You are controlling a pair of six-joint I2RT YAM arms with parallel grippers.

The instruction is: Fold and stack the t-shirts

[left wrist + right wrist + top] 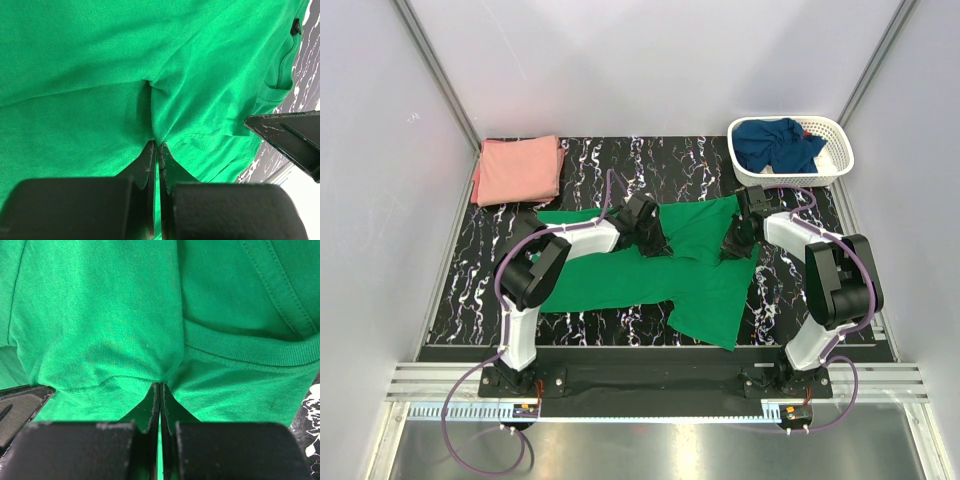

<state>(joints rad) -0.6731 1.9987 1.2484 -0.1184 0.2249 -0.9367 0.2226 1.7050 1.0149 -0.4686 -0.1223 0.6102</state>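
Mid-fold on the green t-shirt (705, 290), spread at the centre of the table (650, 160), the left gripper (158, 145) and right gripper (160, 385) each pinch a tuck of its cloth (jaws tight together), and the next move probably calls for drawing the right gripper's tuck to the right to pull the cloth taut.

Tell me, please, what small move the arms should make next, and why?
Probably hold the left still and draw the right outward to straighten the cloth: the left gripper and right gripper are each shut on a pinch of the green t-shirt, which lies spread out.
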